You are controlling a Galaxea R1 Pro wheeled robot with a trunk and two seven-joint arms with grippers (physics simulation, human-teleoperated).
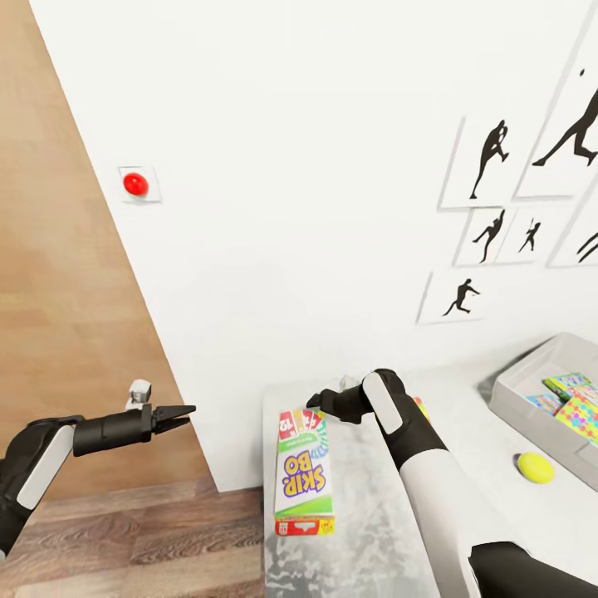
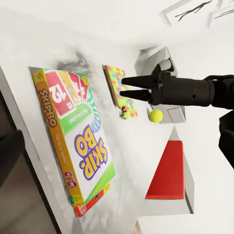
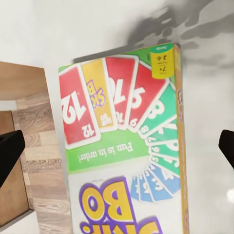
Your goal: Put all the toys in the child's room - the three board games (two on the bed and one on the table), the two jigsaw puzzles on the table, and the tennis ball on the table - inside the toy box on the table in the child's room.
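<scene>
Bare tabletop [image 1: 465, 465] around box [image 1: 303, 473] (wall behind)

Toys on the worktop

Skip-Bo game box [image 1: 304, 473] lies flat just under the right pincer [image 1: 316, 402]; tennis ball [image 1: 536, 468] rests well right of it, beside the grey toy box [image 1: 531, 415] holding jigsaws [image 1: 579, 413].

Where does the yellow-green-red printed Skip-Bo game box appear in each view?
Head view: the Skip-Bo box lies flat at bottom centre, on the grey table's near-left edge.
Left wrist view: left half, lengthwise.
Right wrist view: the centre, between the fingertips.
Shared landmark: the red "12" card.
</scene>
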